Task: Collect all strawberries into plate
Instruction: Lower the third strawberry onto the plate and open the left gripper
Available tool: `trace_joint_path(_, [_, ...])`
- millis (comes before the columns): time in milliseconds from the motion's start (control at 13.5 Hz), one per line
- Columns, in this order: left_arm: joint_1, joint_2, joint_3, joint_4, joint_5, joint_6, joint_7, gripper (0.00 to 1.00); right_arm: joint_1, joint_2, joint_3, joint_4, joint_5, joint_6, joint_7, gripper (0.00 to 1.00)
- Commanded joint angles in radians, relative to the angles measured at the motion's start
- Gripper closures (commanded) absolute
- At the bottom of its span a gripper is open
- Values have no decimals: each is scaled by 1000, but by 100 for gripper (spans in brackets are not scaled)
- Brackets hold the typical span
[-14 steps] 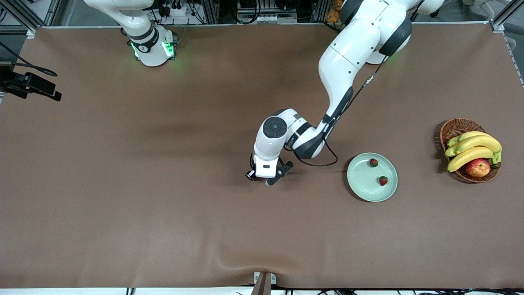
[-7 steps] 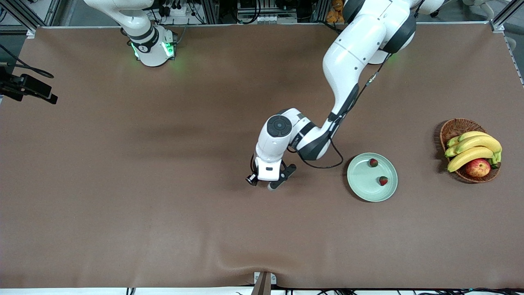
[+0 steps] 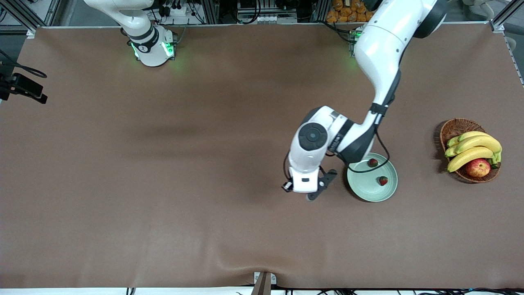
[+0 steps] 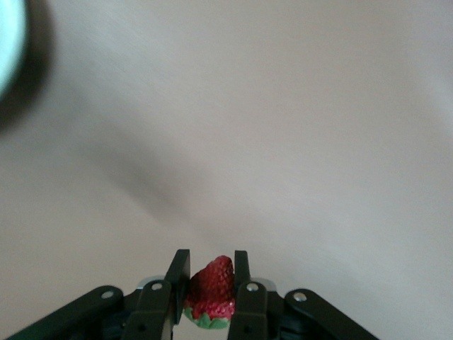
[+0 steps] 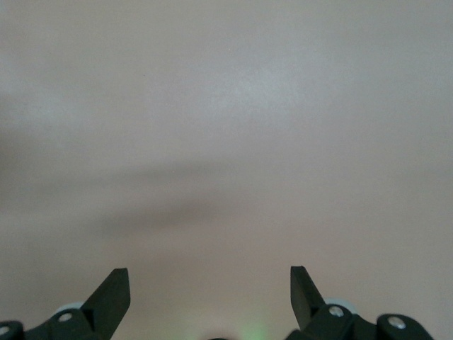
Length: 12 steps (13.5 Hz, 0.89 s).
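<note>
My left gripper (image 3: 312, 196) hangs over the brown tabletop just beside the plate's rim, on the side toward the right arm's end. In the left wrist view this gripper (image 4: 212, 259) is shut on a small red strawberry (image 4: 211, 289) with a green cap. The pale mint-green plate (image 3: 362, 185) holds two more strawberries, one (image 3: 373, 162) farther from the front camera and one (image 3: 382, 180) nearer. A sliver of the plate (image 4: 8, 42) shows in the left wrist view. My right gripper (image 5: 209, 280) is open over bare tabletop, with nothing between its fingers.
A brown wicker basket (image 3: 454, 128) with bananas (image 3: 473, 149) and an apple (image 3: 477, 167) stands toward the left arm's end of the table. The right arm's base (image 3: 152, 47) is at the table's edge farthest from the front camera.
The left arm has carried the strawberry across the table toward the plate, and its gripper now hangs beside the rim. Plate, berries and basket have not moved.
</note>
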Motion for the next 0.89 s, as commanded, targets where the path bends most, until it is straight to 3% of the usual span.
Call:
trace_joint_path(0, [82, -136, -12, -242, 29, 10, 127, 100, 4, -7, 4, 7, -1, 21, 10, 0])
trace_joint_path(296, [203, -238, -12, -399, 44, 11, 304, 100, -4, 2, 1, 5, 55, 53, 10, 0])
trace_joint_path(814, [330, -229, -11, -474, 64, 97, 476, 100, -2, 2, 1, 1, 55, 29, 10, 0])
